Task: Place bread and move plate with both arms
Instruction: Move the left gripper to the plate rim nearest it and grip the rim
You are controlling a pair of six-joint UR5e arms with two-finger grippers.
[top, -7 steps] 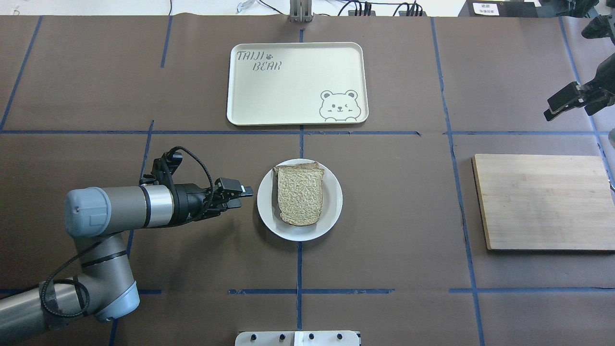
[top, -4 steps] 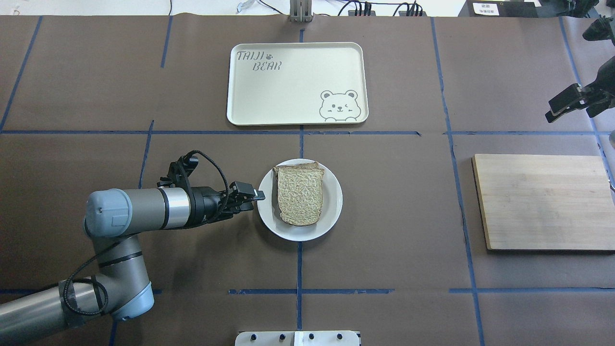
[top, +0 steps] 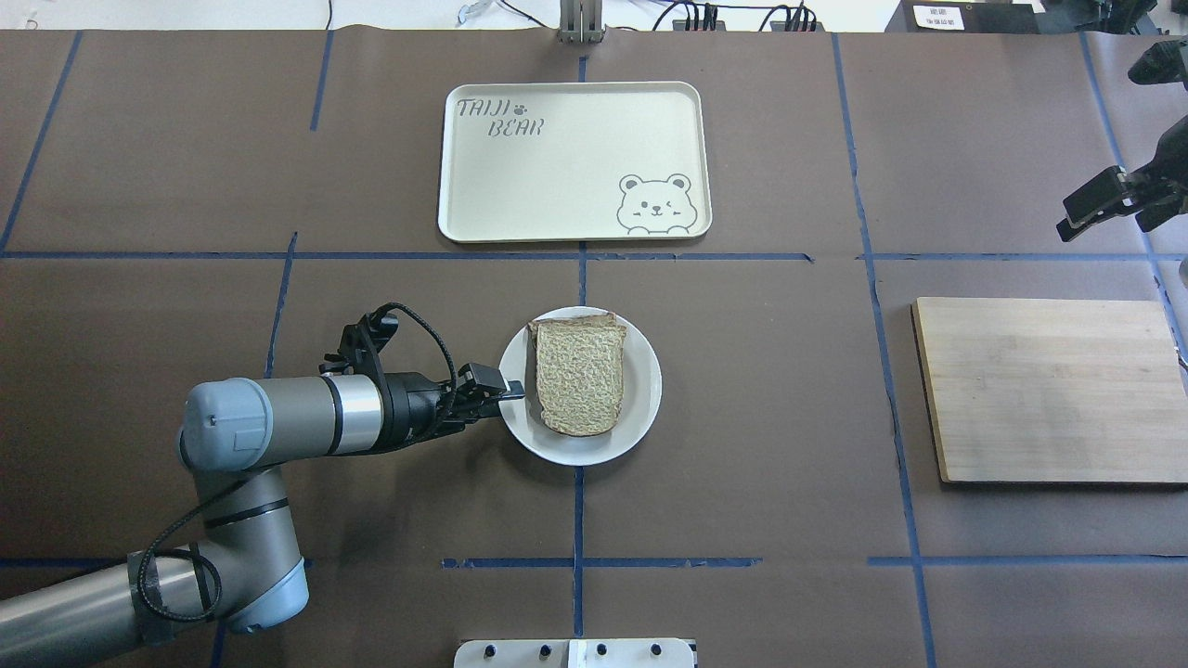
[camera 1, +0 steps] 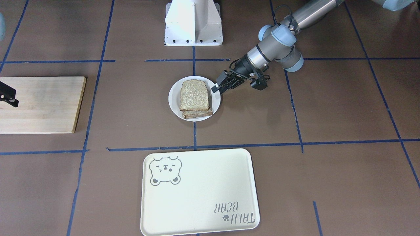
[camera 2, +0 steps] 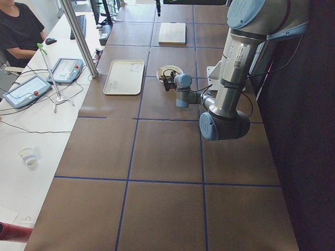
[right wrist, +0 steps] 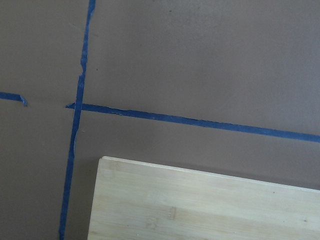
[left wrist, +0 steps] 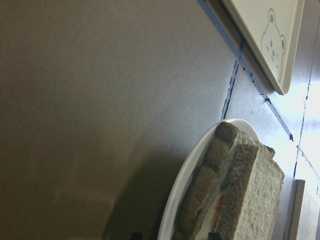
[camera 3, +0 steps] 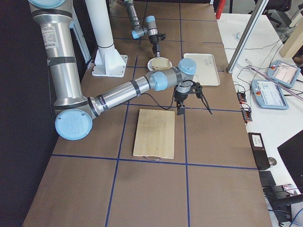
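You've got the brown-papered table (top: 742, 417) w/ blue tape lines. The L arm (top: 278, 427) comes in low from the near-left side, forearm about level, reaching toward the centre. The R arm (camera 3: 128, 90) stretches out over the table's right side, wrist bent down.

The cream tray (top: 557, 186) w/ the bear drawing lies at the far centre, nothing on it. The wooden board (top: 1049, 390) lies flat at the right, well apart from everything else.

The plate (top: 640, 390) sits at the table's centre, on the near side of the tray, w/ a tape line between them. The bread (top: 580, 380) lies flat on the plate, speckled face up, on top of another slice whose crust you see peeking out beneath it.

The L gripper (top: 501, 402) is at the plate's left rim, fingers apart, the upper tip reaching over the rim just beside the bread; the wrist cam doesn't show you if a finger touches the plate. The R gripper (top: 1067, 215) hangs beyond the board's far edge, holding nothing; its fingers are wide apart.
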